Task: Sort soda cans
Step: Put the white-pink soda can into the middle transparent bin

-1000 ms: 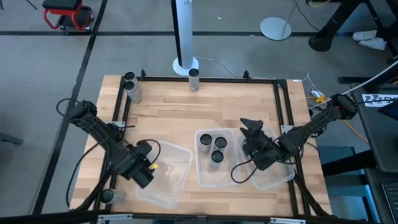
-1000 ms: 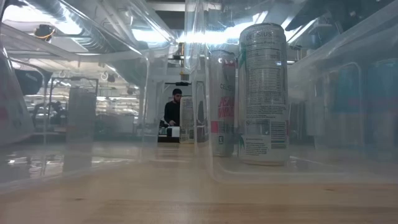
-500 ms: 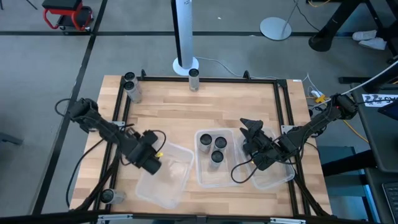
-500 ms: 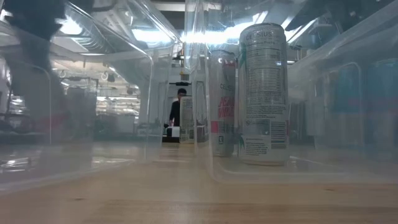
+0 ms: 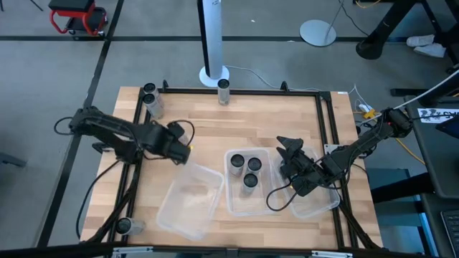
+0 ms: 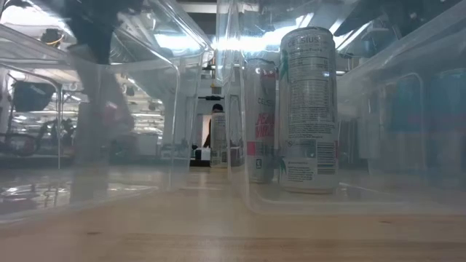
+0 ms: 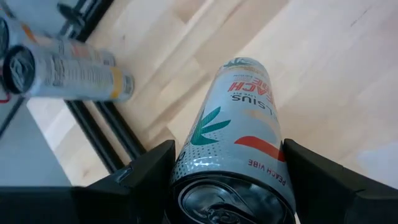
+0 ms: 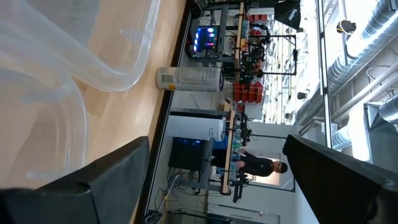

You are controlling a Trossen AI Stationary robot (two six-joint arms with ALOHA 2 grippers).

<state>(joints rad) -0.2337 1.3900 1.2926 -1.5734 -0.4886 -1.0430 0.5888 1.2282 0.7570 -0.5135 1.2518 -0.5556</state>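
1. Left arm has swung away from the near-left bin, toward the worktop's far side, since a second ago; right arm unchanged.
2. Worktop point(image 5: 208, 122): pale wood inside a black frame.
3. Three clear bins along the near side: left bin point(image 5: 188, 208) holds no cans, tilted askew; middle bin point(image 5: 235, 201) holds three dark-topped cans point(image 5: 248, 172); right bin point(image 5: 319, 204) lies partly under the right arm.
4. Left gripper point(image 5: 179, 143) sits above bare wood, between the far-left cans and the left bin, clenched on a peach can point(image 7: 233, 146) lying along its jaws.
5. Right gripper point(image 5: 288, 145) hovers just beside the middle bin's right wall, fingers spread wide, grasping nothing.
6. Loose cans: two at the far-left corner point(image 5: 150, 99), one at the far edge centre point(image 5: 224, 87), one at the near-left corner point(image 5: 124, 226).
7. Person point(image 6: 217, 127) stands in the room far behind, seen in the low view.
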